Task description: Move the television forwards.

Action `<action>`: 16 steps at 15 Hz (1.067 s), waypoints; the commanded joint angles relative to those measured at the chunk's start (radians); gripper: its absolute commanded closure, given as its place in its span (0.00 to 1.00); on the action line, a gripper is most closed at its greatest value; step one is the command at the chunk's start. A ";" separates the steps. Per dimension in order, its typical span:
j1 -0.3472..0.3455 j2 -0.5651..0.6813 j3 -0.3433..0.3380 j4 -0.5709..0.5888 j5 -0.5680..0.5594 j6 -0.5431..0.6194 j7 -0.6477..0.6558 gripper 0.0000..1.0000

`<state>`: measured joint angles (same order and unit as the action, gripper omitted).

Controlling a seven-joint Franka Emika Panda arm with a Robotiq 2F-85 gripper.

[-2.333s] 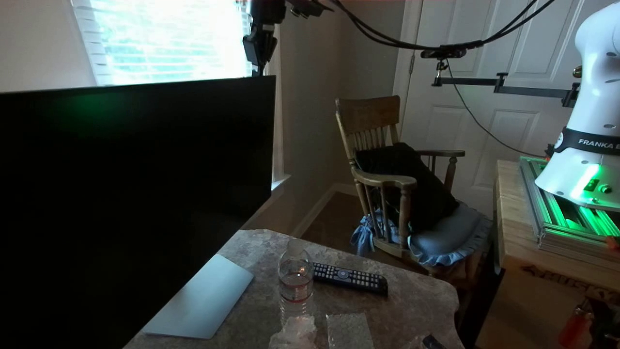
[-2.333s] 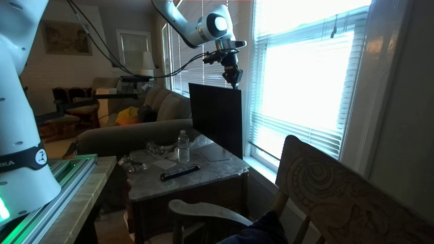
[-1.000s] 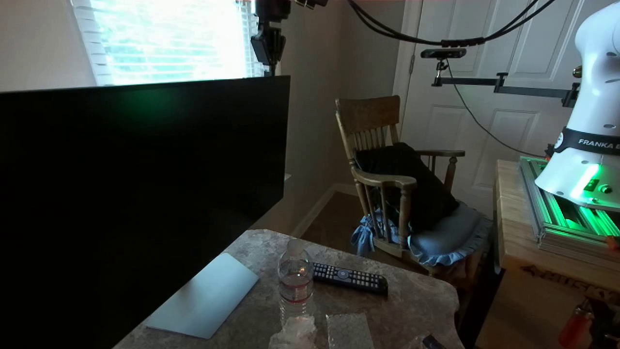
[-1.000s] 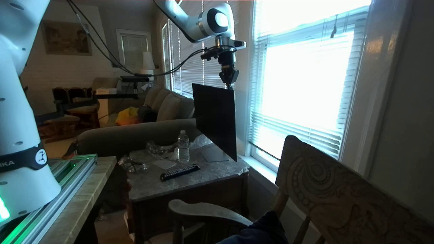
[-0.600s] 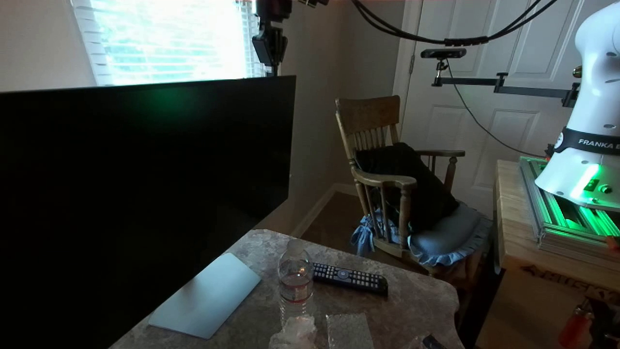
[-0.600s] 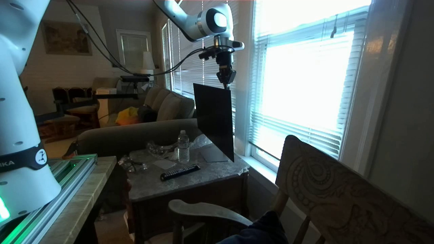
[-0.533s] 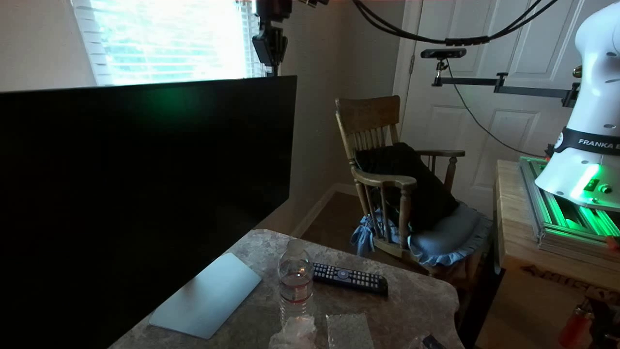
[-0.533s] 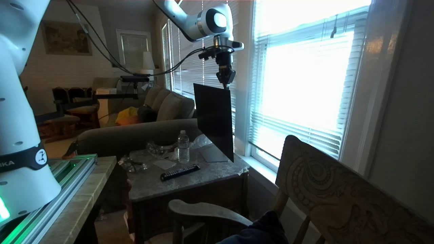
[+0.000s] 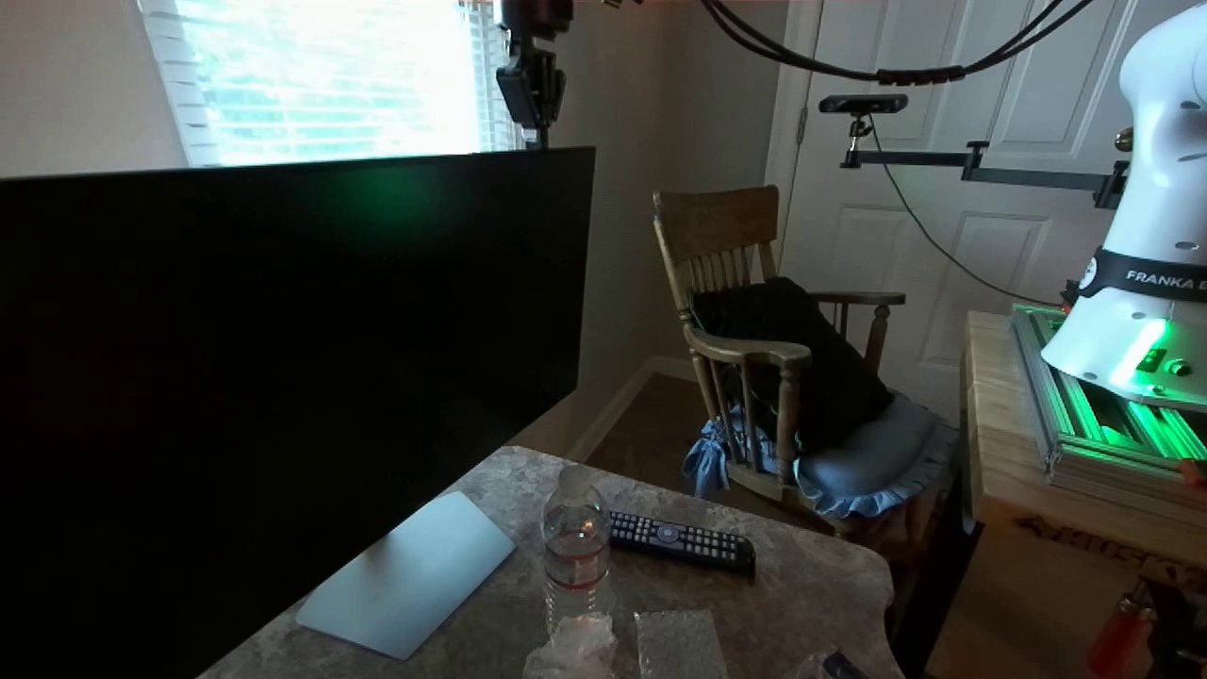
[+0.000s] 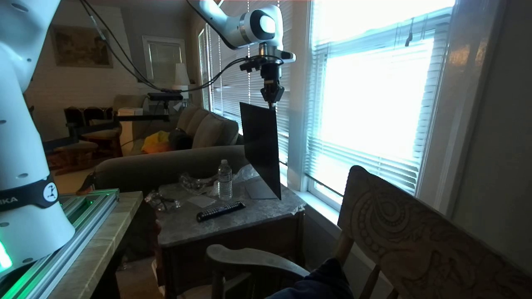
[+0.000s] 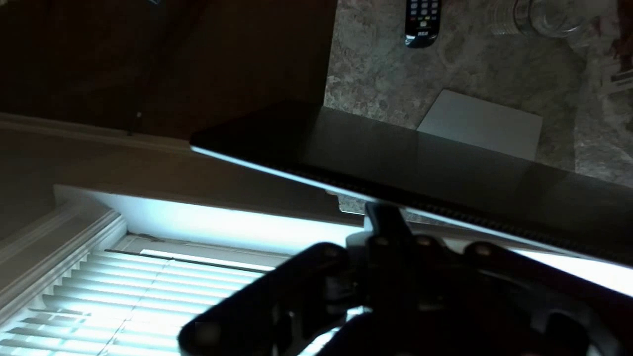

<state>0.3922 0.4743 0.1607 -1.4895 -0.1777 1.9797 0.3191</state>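
Observation:
The television (image 9: pixel 283 377) is a very large flat black screen standing on a side table. It also shows in another exterior view (image 10: pixel 261 145) at an angle in front of the window, and in the wrist view (image 11: pixel 376 158) as a dark slab with a bright thin top edge. Its silver foot plate (image 9: pixel 405 575) rests on the table. My gripper (image 10: pixel 272 104) points down at the television's top edge, near the corner closest to the rocking chair. In the wrist view the fingers (image 11: pixel 383 207) are together at the back of that edge, seemingly touching it. The fingertips' ends are hidden behind the screen.
On the table (image 9: pixel 792 604) stand a water bottle (image 9: pixel 575 547), a black remote control (image 9: pixel 679 542) and crumpled plastic (image 9: pixel 570 651). A window with blinds (image 10: pixel 374 104) lies behind the television. A wooden rocking chair (image 10: pixel 395 220) and a sofa (image 10: pixel 166 162) flank the table.
The television's near side has swung away from the window, turning the screen, with its foot plate turning slightly. My gripper has moved the same way along with it. Bottle and remote are unmoved.

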 commanded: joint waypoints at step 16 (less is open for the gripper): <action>0.001 -0.063 0.056 -0.051 0.088 -0.093 -0.033 1.00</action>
<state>0.3923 0.4525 0.1995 -1.4926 -0.1391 1.9096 0.3030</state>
